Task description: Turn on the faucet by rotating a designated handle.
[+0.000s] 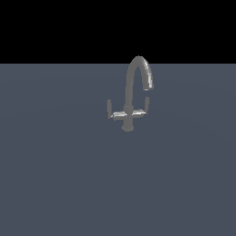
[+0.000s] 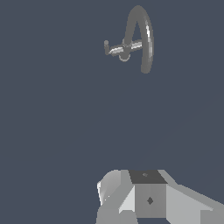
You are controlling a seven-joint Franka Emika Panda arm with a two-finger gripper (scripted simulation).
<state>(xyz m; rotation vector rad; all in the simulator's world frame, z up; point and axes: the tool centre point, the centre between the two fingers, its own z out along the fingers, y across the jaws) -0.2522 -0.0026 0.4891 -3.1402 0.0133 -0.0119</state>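
- Two thin levers are sticking out from the faucet (image 1: 131,94), which is standing alone on the grey tabletop (image 1: 55,184), a little toward the exterior view's right of the middle.
- Its arched spout is hooking down toward the exterior view's right, so the handle (image 1: 114,112) to turn is the lever pointing the other way, with its upturned tip at the exterior view's left.
- The twin lever (image 1: 143,108) is lying under the hook and is not the one wanted.
- The claw (image 2: 131,199) is showing only partly at the edge of the wrist view, well apart from the faucet and touching nothing; its fingertips are out of the picture, so one cannot tell how far it is open.
- The handle is looking stiff, smooth and probably slippery, like metal, and it is likely turning only around the base.
- A good place for contact is seeming to be near the upturned tip, where the leverage is greatest and the tip is stopping the claw from sliding off.
- Pushing sideways is probably needing little force, but the lever is narrow, so the aim must be careful.
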